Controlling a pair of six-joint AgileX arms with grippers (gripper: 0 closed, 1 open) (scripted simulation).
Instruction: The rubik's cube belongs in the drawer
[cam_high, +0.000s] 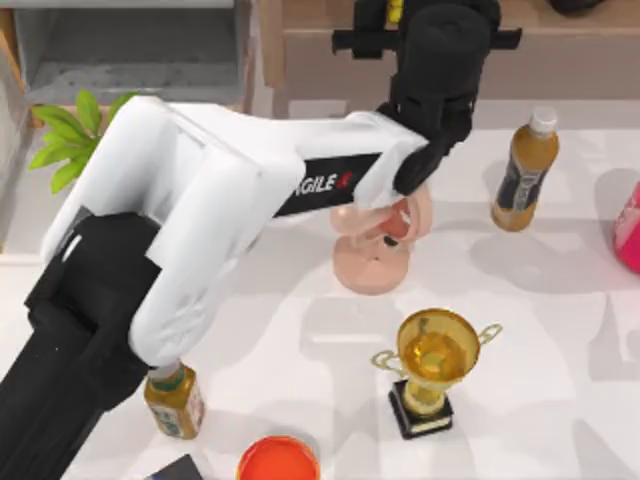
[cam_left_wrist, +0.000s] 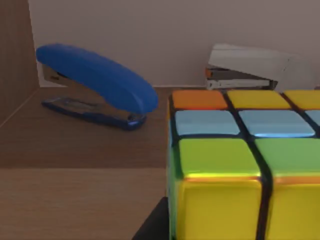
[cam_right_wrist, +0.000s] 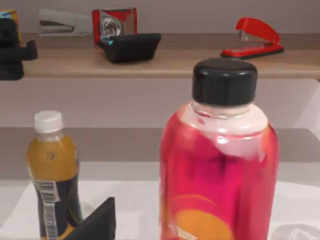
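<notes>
1. My left gripper (cam_high: 395, 15) reaches over the shelf (cam_high: 560, 50) at the table's far edge; can't tell its finger state.
2. One cube (cam_left_wrist: 240, 165) right at it, on the shelf.
3. Two staplers beside: blue (cam_left_wrist: 95, 85), grey (cam_left_wrist: 250, 67).
4. One drawer (cam_high: 130, 50), far-left corner.

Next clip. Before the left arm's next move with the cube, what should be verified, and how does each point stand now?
1. Left pincer at the small yellow-and-green tiled rubik's cube: ok, the cube is right in front of it.
2. Grip closed on the cube: cannot tell.
3. Cube in the drawer: not ok, it sits on the long brown wooden shelf.
4. Wide tan-walled drawer with grey inside open: ok.
5. Blue stapler apart from the cube: ok, there is a gap between them.
6. Right pincer out of the way: ok, by the pink bottle.
</notes>
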